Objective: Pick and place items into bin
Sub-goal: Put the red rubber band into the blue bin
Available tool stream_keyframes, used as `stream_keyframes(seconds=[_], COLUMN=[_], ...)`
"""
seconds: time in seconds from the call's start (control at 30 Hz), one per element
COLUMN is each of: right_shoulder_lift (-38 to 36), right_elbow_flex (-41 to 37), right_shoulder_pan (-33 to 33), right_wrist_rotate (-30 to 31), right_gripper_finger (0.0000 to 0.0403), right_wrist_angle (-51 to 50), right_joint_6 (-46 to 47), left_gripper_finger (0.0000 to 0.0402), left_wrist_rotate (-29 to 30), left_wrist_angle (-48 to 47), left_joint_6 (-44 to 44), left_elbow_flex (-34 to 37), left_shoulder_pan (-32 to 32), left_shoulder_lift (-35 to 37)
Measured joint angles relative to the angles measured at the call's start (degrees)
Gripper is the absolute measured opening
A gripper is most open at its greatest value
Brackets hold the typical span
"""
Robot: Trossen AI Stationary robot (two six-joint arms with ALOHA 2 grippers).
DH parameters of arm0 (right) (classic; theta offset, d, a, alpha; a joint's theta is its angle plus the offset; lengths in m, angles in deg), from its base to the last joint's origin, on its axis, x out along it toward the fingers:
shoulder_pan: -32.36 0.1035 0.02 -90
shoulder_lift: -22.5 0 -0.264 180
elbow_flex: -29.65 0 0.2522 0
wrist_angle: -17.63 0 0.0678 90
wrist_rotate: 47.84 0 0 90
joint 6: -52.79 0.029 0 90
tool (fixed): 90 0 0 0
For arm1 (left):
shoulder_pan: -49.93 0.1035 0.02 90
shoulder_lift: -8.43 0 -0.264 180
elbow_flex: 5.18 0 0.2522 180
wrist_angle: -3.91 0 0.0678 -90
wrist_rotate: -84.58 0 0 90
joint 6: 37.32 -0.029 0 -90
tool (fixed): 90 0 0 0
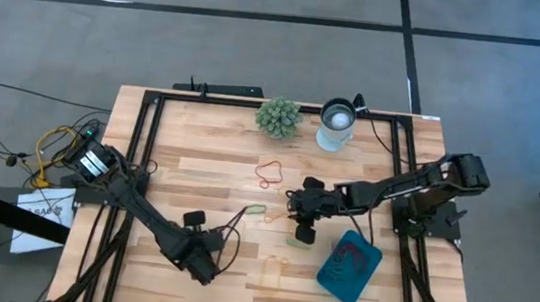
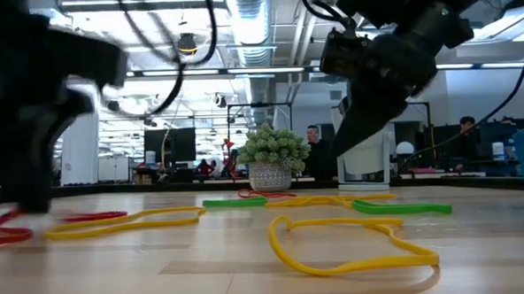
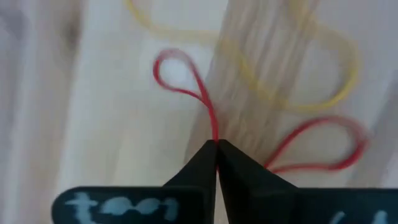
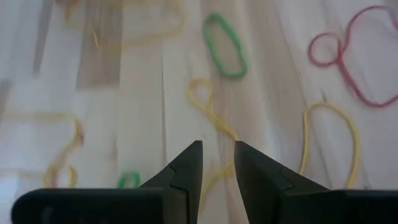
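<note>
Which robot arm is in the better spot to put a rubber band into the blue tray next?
Probably the left. The left gripper is shut on a thin red rubber-band loop, ready to carry to the shallow teal-blue rectangular tray. The right gripper sits nearer the tray but is open and empty above a yellow rubber-band loop.

Even, bright overhead light falls on the wooden table [image 1: 208, 170], with only soft shadows. In the low view, ceiling lights [image 2: 248, 28] glare at upper centre and the dark arm at left is blurred. The left wrist view is motion-smeared; the right wrist view is softer toward its edges.
</note>
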Motion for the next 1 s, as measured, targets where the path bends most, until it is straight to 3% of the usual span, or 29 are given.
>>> stream_keyframes(seconds=[0.2,0.4,0.53,0.67,0.77,0.93,1.0], right_shoulder_lift=[-3.35,-10.44,-15.74,-20.83,-23.64,-26.03,-26.22], right_elbow_flex=[3.94,7.69,10.53,11.33,11.35,11.39,11.35], right_shoulder_pan=[0.3,3.62,7.62,12.96,17.32,24.67,27.25], right_wrist_rotate=[3.44,6.18,6.74,10.29,13.5,16.75,19.2], right_gripper_finger=[0.0087,0.0087,0.0087,0.0087,0.0087,0.0087,0.0087], right_wrist_angle=[-4.26,-16.61,-27.35,-37.25,-45.49,-55.65,-58.92], right_joint_6=[1.63,3.67,10.12,19.28,30.0,44.95,49.73], left_gripper_finger=[0.0,0.0,0.0,0.0,0.0,0.0,0.0], left_wrist_rotate=[8.32,18.89,27.8,30.39,28.03,9.91,5.51], left_wrist_angle=[-7.24,-18.17,-16.2,-6.89,5.84,30.26,37.79], left_joint_6=[-3.33,-8.57,-19.4,-33.6,-45.31,-60.99,-66.19], left_elbow_flex=[-7.65,-19.07,-26.58,-30.09,-30.12,-29.94,-29.86], left_shoulder_pan=[0.0,1.28,2.9,5.77,8.46,13.52,14.82], left_shoulder_lift=[0.26,0.44,0.54,0.55,0.55,-1.03,-2.53])
